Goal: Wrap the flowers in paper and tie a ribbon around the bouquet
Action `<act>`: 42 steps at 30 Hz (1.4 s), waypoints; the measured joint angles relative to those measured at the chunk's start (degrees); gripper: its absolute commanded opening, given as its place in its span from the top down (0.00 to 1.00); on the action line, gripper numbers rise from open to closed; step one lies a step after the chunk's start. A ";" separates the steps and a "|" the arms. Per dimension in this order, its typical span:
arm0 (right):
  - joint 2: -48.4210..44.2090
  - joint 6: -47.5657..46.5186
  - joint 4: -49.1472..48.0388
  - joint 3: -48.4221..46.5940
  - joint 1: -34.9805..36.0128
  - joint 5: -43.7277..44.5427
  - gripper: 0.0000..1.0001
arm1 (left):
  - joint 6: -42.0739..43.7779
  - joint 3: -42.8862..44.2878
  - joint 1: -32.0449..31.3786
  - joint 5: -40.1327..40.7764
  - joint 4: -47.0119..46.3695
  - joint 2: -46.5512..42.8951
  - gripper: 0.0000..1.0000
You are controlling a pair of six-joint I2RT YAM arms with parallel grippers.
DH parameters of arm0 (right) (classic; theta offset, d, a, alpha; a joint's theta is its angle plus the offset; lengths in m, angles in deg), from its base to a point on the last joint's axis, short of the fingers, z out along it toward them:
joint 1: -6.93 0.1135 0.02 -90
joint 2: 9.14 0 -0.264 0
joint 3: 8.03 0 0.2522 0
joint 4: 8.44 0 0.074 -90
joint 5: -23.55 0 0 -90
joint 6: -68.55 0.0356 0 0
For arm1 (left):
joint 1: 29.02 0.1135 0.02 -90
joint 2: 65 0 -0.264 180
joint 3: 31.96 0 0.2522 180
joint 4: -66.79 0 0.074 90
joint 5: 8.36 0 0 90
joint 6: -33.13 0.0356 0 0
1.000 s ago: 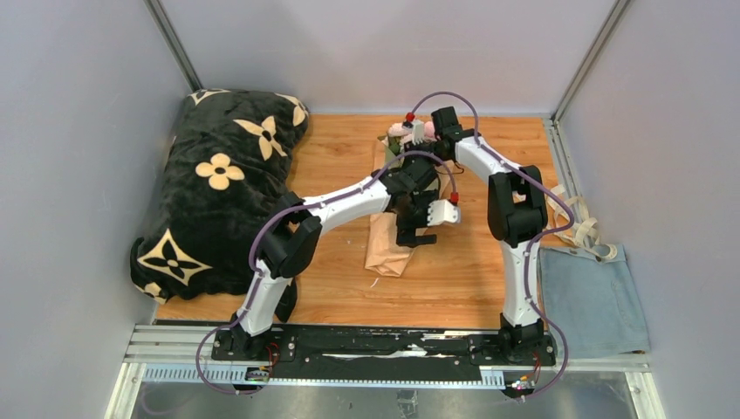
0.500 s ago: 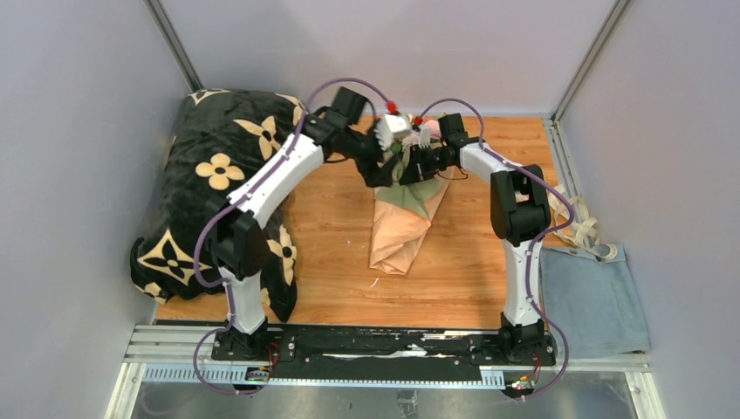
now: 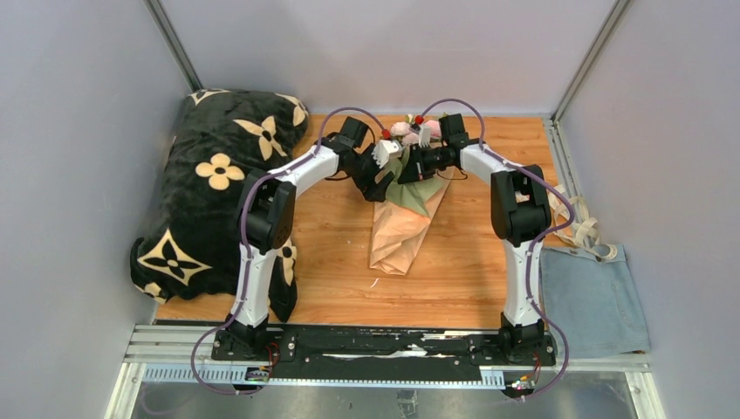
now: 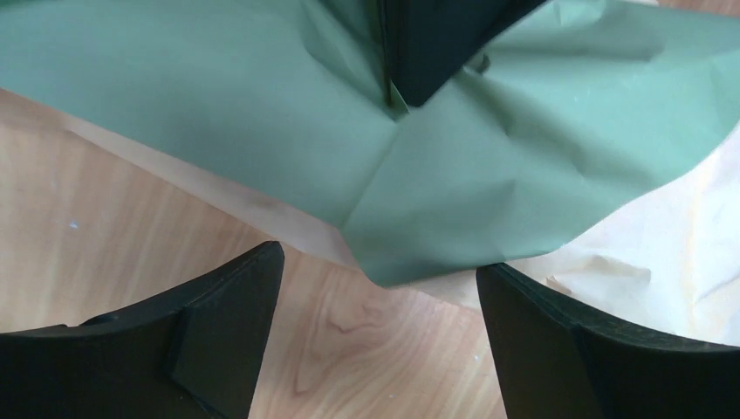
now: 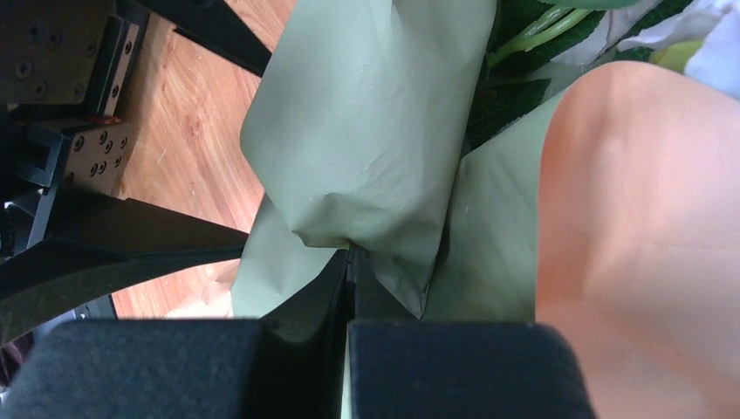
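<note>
The bouquet lies on the wooden table as a peach-tan paper [image 3: 397, 236] cone with an olive green inner fold [image 3: 414, 197]. The pink flowers [image 3: 405, 131] stick out at its far end; their green leaves [image 5: 510, 39] show in the right wrist view. My right gripper [image 3: 410, 168] [image 5: 352, 255] is shut on a pinched fold of the green paper [image 5: 375, 131]. My left gripper [image 3: 381, 182] [image 4: 380, 262] stands open just left of the cone, its fingers [image 4: 218, 323] astride the corner of the green fold [image 4: 419, 201], not touching it. The ribbon [image 3: 579, 223] lies looped at the right table edge.
A black blanket with cream flower shapes [image 3: 218, 192] fills the left side of the table. A grey-blue cloth [image 3: 598, 301] lies at the right front, under the ribbon's end. Grey walls enclose the table on three sides.
My left arm swung from over the cone's middle to its far left side and came down by the green fold. The right gripper hardly moved, staying at the fold.
</note>
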 measured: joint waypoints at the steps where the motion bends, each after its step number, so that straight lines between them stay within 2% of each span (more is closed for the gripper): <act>1: 0.00 0.02 -0.15 0.04 0.00 -0.07 1.00 | -0.07 0.57 -0.02 -0.22 -0.44 0.37 0.11; 9: -0.09 1.99 -1.73 0.68 -0.57 -0.98 1.00 | -2.16 3.93 -0.24 -1.84 -3.76 1.79 0.31; 17: -0.09 3.23 -3.13 1.16 -0.74 -1.44 1.00 | -3.43 7.26 -0.35 -6.34 -3.89 3.56 0.32; 19: -0.09 3.28 -3.26 1.44 -0.76 -1.49 1.00 | -3.65 7.91 -0.35 -7.61 -3.63 3.87 0.35; 20: -0.09 3.30 -3.26 1.49 -0.81 -1.51 1.00 | -3.80 8.20 -0.35 -8.46 -3.30 3.91 0.39; 24: -0.09 3.39 -3.48 1.51 -0.85 -1.55 1.00 | -4.44 8.98 -0.37 -11.37 -2.82 3.91 0.66; 30: -0.09 3.67 -3.56 1.51 -0.87 -1.60 0.99 | -5.81 9.20 -0.39 -12.41 -2.56 3.91 1.00; 32: -0.17 3.82 -3.54 1.53 -0.87 -1.62 0.89 | -5.84 9.20 -0.39 -12.37 -2.54 3.91 1.00; 35: -0.79 4.33 -3.56 2.14 -0.87 -1.25 0.65 | -6.47 9.20 -0.39 -12.37 -2.36 3.91 1.00; 37: -1.86 4.52 -3.78 3.17 -0.96 0.04 0.52 | -7.23 9.20 -0.39 -12.35 -2.12 3.91 1.00; 42: -8.66 8.90 -5.62 9.81 -2.69 3.13 0.43 | -10.03 9.20 -0.72 -11.17 -2.14 3.91 1.00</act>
